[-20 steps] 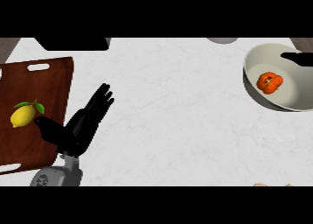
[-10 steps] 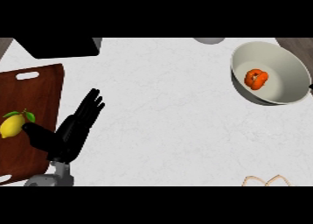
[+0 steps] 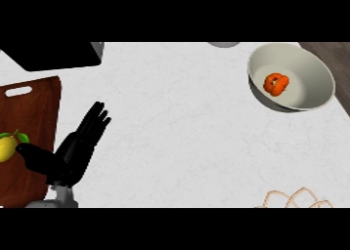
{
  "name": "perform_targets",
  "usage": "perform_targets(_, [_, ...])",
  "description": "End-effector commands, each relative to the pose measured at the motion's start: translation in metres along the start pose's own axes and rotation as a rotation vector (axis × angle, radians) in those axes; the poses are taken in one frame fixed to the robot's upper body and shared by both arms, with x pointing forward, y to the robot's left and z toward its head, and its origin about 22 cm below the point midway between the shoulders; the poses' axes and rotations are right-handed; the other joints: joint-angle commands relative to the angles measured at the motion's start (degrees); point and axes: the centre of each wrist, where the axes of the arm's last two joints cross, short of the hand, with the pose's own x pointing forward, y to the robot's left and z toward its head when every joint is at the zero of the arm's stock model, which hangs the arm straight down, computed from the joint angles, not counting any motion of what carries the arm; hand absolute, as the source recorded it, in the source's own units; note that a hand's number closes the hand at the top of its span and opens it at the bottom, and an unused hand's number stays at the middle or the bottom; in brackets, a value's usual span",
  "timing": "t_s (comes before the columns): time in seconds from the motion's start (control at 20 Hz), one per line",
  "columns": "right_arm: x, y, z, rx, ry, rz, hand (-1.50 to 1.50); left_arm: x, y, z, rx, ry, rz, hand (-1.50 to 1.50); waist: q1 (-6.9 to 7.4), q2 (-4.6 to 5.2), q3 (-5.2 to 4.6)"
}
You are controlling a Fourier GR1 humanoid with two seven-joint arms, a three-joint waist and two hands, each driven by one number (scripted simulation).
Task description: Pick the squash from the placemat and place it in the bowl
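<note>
The small orange squash (image 3: 276, 84) sits inside the round white bowl (image 3: 312, 73) at the upper right, far from the black left hand (image 3: 71, 152) (fingers straight, holding nothing) at the lower left. A yellow lemon (image 3: 1, 148) lies on the brown wooden board (image 3: 28, 113) beside its thumb.
</note>
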Motion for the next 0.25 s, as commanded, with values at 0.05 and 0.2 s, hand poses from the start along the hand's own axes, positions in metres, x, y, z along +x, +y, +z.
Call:
perform_targets(0.05, [0.043, -0.023, 0.115, 0.044, 0.050, -0.007, 1.50, -0.001, 0.005, 0.005, 0.000, -0.003, -0.001, 0.00, -0.35, 0.38, 0.10])
perform_targets(0.2, [0.063, -0.023, 0.157, 0.124, 0.110, -0.057, 1.50, 0.008, -0.004, 0.001, -0.002, -0.033, 0.005, 0.00, 0.71, 0.63, 0.28])
